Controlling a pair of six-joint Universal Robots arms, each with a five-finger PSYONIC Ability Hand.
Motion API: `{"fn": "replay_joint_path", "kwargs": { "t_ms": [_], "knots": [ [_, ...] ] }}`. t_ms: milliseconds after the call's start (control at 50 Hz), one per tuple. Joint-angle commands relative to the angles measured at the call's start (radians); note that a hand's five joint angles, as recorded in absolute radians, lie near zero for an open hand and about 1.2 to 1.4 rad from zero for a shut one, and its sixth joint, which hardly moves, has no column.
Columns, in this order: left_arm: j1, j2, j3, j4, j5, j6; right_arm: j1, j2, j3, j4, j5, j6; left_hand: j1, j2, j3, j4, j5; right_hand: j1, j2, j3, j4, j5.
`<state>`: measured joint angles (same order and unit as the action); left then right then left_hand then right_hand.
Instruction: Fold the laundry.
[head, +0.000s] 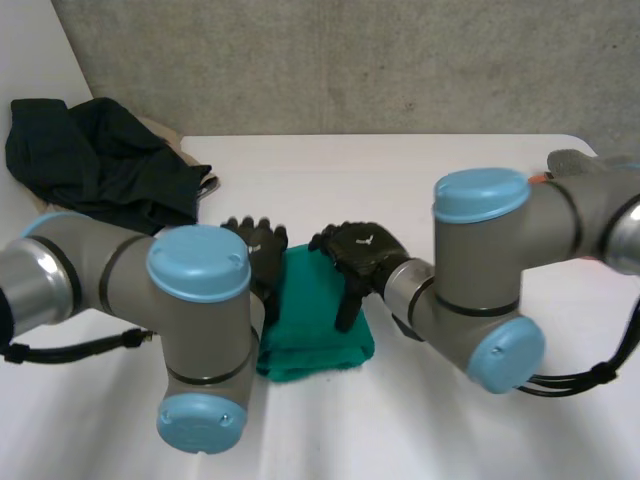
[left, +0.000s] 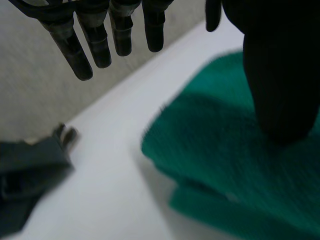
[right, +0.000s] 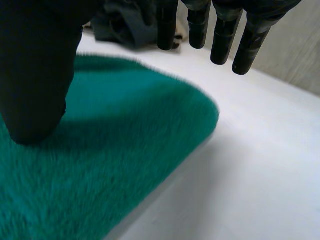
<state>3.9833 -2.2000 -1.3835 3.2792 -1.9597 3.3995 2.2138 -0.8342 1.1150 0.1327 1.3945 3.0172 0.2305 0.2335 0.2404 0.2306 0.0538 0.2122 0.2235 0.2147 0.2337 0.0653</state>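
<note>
A folded green towel (head: 312, 325) lies on the white table (head: 400, 190) between my two arms. My left hand (head: 258, 243) rests at the towel's left far corner with straight fingers (left: 95, 35) over the table; its thumb (left: 280, 75) is down on the green towel (left: 240, 165). My right hand (head: 357, 255) lies on the towel's right far part. Its fingers (right: 225, 35) stretch out straight past the edge, and its thumb (right: 35, 75) presses on the green towel (right: 110, 160). Neither hand grips the cloth.
A heap of dark clothes (head: 95, 160) lies at the table's far left, over a tan cloth; dark clothes (left: 27, 175) lie beside the left hand and dark clothes (right: 130, 25) beyond the right fingertips. A grey and orange object (head: 565, 165) sits at the far right.
</note>
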Motion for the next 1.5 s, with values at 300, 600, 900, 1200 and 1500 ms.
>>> {"fn": "replay_joint_path", "kwargs": {
  "t_ms": [300,600,900,1200,1500],
  "knots": [
    [0.077,0.091,0.034,-0.102,0.12,0.015,0.026,-0.144,0.135,-0.141,0.124,-0.229,0.009,0.006,0.0,0.009,0.012,-0.038,-0.049,-0.04,-0.059,-0.065],
    [0.177,0.256,0.046,-0.145,0.727,0.034,0.139,-0.229,0.621,-0.639,0.13,-0.245,0.056,0.053,0.046,0.056,0.059,-0.038,-0.049,-0.04,-0.059,-0.065],
    [0.18,0.232,0.032,-0.15,0.709,0.032,0.172,-0.037,0.47,-0.72,0.158,-0.379,0.059,0.056,0.049,0.059,0.062,0.23,0.219,0.228,0.209,0.202],
    [0.185,0.235,0.031,-0.151,0.709,0.023,0.172,0.041,0.353,-0.674,0.15,-0.376,0.059,0.056,0.049,0.059,0.062,0.539,0.528,0.536,0.517,0.511],
    [0.195,0.238,0.031,-0.15,0.711,0.021,0.162,-0.009,0.367,-0.521,0.144,-0.362,0.065,0.062,0.055,0.065,0.067,0.043,0.032,0.041,0.022,0.015]
  ]
}}
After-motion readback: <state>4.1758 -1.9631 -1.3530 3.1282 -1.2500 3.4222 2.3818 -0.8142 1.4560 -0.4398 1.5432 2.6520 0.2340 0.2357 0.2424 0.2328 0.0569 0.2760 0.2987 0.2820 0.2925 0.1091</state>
